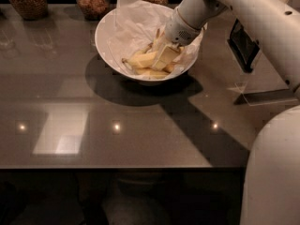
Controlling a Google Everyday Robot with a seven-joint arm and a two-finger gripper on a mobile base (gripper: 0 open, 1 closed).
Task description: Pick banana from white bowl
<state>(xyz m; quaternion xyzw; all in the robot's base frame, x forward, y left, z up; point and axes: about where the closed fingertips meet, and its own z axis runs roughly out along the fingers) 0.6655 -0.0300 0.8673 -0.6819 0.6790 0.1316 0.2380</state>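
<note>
Yellow banana (140, 60) lies left-right in white bowl (103, 39) (hand (164, 56) inside too).

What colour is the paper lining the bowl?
White crinkled paper, camera view; gripper is inside the round white bowl.

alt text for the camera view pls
A white robot arm's end effector is down inside the paper-lined white bowl, right at the largest banana. The bowl sits on a dark glossy table, with three jars of grains behind it.
</note>
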